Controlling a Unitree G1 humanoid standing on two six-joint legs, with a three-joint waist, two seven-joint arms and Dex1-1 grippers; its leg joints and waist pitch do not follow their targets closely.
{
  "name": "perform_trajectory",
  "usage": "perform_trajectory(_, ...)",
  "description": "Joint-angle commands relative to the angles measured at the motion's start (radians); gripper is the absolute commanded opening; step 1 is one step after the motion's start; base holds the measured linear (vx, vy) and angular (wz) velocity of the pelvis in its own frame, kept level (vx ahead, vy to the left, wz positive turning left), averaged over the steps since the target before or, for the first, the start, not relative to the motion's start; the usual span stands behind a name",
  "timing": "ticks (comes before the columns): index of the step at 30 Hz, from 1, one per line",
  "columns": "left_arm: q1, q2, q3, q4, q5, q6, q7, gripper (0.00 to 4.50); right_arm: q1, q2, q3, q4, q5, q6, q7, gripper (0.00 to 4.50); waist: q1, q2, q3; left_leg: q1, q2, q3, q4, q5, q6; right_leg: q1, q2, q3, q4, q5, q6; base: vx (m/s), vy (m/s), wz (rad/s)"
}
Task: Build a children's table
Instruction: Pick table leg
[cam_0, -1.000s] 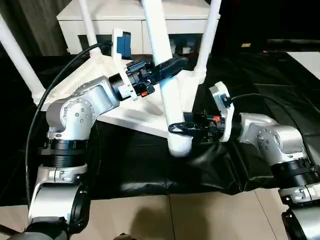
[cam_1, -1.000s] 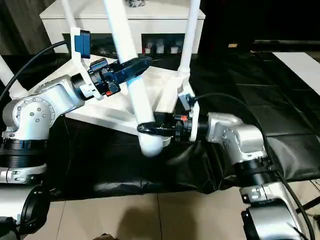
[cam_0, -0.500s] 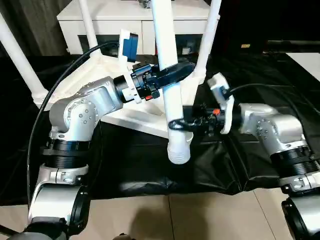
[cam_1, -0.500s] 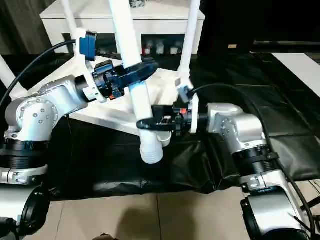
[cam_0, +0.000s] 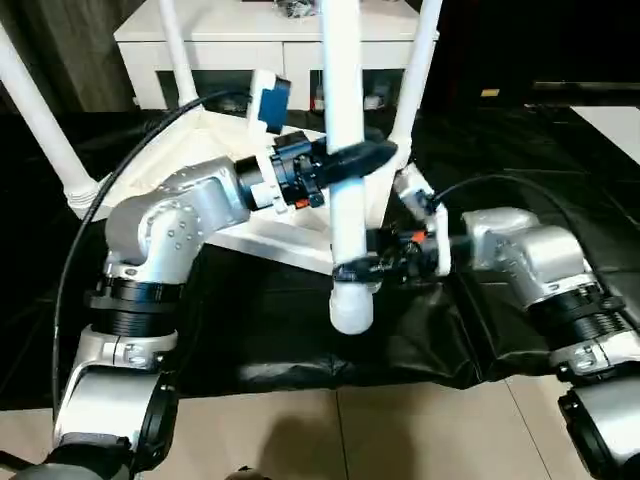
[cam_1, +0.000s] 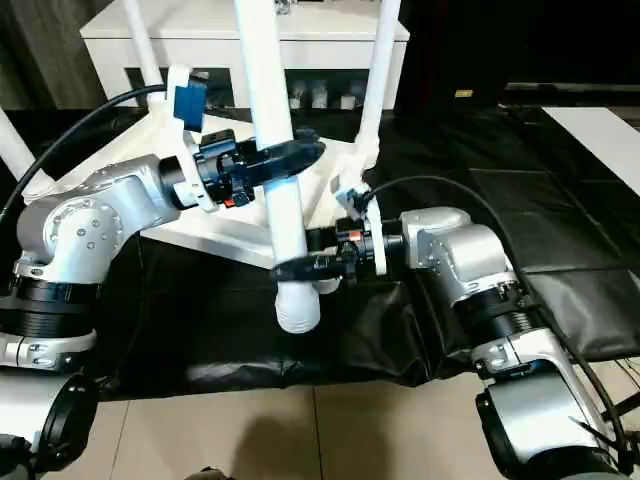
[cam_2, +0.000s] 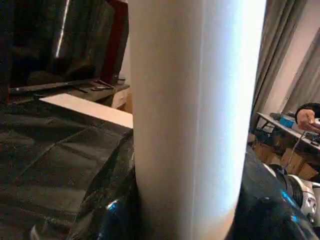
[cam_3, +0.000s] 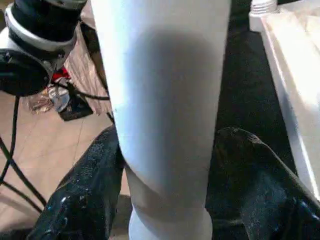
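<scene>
The children's table lies upside down on the black sheet, and its white top (cam_0: 255, 238) has legs standing up from its corner sockets (cam_0: 40, 110) (cam_0: 415, 70) (cam_0: 172, 40). Another long white leg (cam_0: 345, 110) hangs upright in front of the top's near edge, thick end down. My left gripper (cam_0: 352, 158) is shut around its middle. My right gripper (cam_0: 355, 268) is loosely around it just above the thick end (cam_0: 350, 308). In the wrist views the black fingers (cam_2: 112, 217) (cam_3: 87, 195) sit at the tube's sides.
A white cabinet (cam_0: 230, 40) stands behind the table. The black sheet (cam_0: 420, 340) ends at light floor tiles (cam_0: 400, 430) near my feet. A flat white board (cam_0: 615, 120) lies at the far right. A person's hand (cam_2: 305, 117) shows far off.
The held leg has swung from leaning top-left to upright. My left gripper has moved right with it. The right gripper stays low on the tube, its jaws a little wider.
</scene>
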Motion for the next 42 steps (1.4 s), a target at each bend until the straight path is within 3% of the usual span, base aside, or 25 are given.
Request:
perform_trajectory(1, -0.034, 0.0, 0.003, 0.013, 0.01, -0.019, -0.012, 1.75, -0.017, -0.004, 0.016, 0.0, -0.023, -0.021, 0.024, 3.05, -0.002, -0.014, -0.08, 0.015, 0.013, 0.001, -0.067, -0.178, 0.016, 0.06, -0.037, 0.031, -0.062, -0.194, -0.241, 0.0, 0.0, 0.0)
perform_trajectory(21, -0.033, 0.005, -0.011, 0.013, 0.006, -0.018, -0.039, 1.75, -0.022, 0.019, 0.0, 0.022, -0.036, -0.049, 0.022, 3.05, -0.003, -0.012, -0.08, 0.016, 0.012, 0.001, -0.067, -0.178, 0.018, 0.06, -0.037, 0.032, -0.061, -0.179, -0.25, 0.0, 0.0, 0.0)
perform_trajectory(22, -0.033, 0.005, -0.011, 0.013, 0.006, -0.018, -0.039, 1.75, -0.022, 0.02, 0.0, 0.022, -0.036, -0.049, 0.022, 2.7, -0.002, -0.013, -0.081, 0.016, 0.013, 0.001, -0.067, -0.172, 0.02, 0.06, -0.037, 0.032, -0.059, -0.175, -0.249, 0.0, 0.0, 0.0)
perform_trajectory(25, -0.035, 0.005, -0.009, 0.015, 0.007, -0.019, -0.039, 1.75, -0.022, 0.022, 0.003, 0.026, -0.04, -0.049, 0.023, 2.65, -0.003, -0.014, -0.081, 0.015, 0.013, 0.001, -0.066, -0.169, 0.021, 0.06, -0.037, 0.032, -0.059, -0.177, -0.247, 0.0, 0.0, 0.0)
perform_trajectory(27, -0.037, 0.004, -0.007, 0.017, 0.009, -0.021, -0.04, 1.75, -0.023, 0.025, 0.003, 0.034, -0.043, -0.049, 0.024, 2.27, -0.003, -0.013, -0.08, 0.016, 0.013, 0.001, -0.066, -0.17, 0.023, 0.059, -0.038, 0.032, -0.06, -0.178, -0.249, 0.0, 0.0, 0.0)
perform_trajectory(38, -0.03, 0.006, -0.02, 0.002, 0.007, -0.014, -0.061, 1.75, -0.026, 0.03, -0.011, 0.045, -0.041, -0.049, 0.016, 1.9, -0.004, -0.014, -0.08, 0.016, 0.013, 0.001, -0.067, -0.177, 0.019, 0.06, -0.038, 0.032, -0.061, -0.186, -0.244, 0.0, 0.0, 0.0)
perform_trajectory(39, -0.027, 0.007, -0.023, -0.004, -0.002, 0.002, -0.07, 2.31, -0.024, 0.03, -0.013, 0.041, -0.04, -0.048, 0.015, 1.89, -0.003, -0.014, -0.08, 0.016, 0.013, 0.002, -0.067, -0.176, 0.019, 0.059, -0.038, 0.032, -0.061, -0.188, -0.244, 0.0, 0.0, 0.0)
perform_trajectory(42, -0.025, 0.0, -0.012, 0.008, 0.012, -0.007, -0.037, 2.51, -0.019, 0.03, -0.027, 0.034, -0.033, -0.045, 0.008, 1.89, -0.004, -0.013, -0.08, 0.017, 0.014, 0.001, -0.067, -0.178, 0.019, 0.058, -0.037, 0.033, -0.061, -0.183, -0.247, 0.0, 0.0, 0.0)
